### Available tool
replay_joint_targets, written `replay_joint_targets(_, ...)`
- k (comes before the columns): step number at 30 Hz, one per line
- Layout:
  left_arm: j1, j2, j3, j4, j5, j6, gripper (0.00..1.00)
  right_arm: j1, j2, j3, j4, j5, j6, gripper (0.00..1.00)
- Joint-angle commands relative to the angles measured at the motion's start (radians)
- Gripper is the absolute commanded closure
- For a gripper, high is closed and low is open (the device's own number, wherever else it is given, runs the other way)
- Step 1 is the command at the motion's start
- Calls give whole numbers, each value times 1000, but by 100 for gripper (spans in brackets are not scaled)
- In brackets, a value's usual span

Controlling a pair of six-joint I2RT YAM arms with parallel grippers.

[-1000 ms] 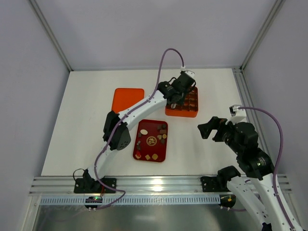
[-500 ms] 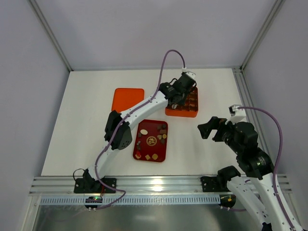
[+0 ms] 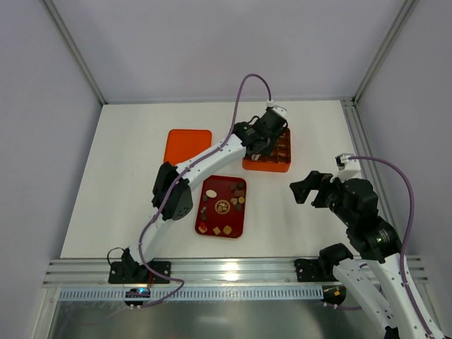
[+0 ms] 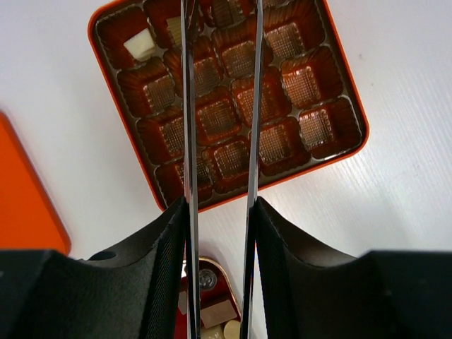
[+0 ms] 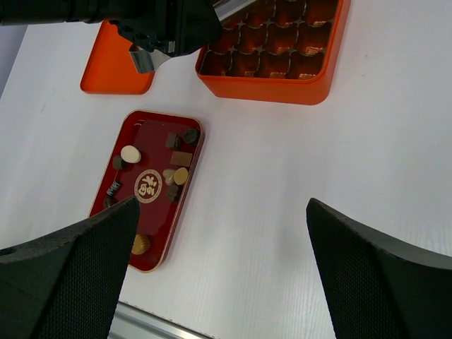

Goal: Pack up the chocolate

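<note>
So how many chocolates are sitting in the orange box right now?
1 visible: a pale square in the corner cell of the box. Others may be hidden or out of frame.

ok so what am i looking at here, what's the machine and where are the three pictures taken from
These are two robot arms bolted at the near edge of a table. One picture looks down from above; the other two come from a camera on each wrist. The left gripper hangs over an orange box of cells, jaws apart, nothing visible between them. The right gripper is open and empty. Chocolates lie on a dark red tray; a pale one sits in the box.
</note>
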State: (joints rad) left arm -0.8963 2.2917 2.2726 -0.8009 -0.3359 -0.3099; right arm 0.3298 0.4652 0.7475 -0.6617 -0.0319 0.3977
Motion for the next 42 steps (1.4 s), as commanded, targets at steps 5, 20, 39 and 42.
replay_joint_targets(5, 2, -265, -171, 39, 21, -67, 60, -2, 10, -17, 59, -3, 0, 0)
replay_joint_targets(20, -23, -817, -755, -89, 28, -227, 60, -3, 52, -92, 155, -37, 21, 0)
replay_joint_targets(39, -131, -834, -969, -103, -60, -371, 59, -2, 53, -123, 165, -51, 30, 0)
replay_joint_targets(42, -136, -827, -975, -101, -57, -374, 59, -3, 47, -123, 160, -48, 29, 0)
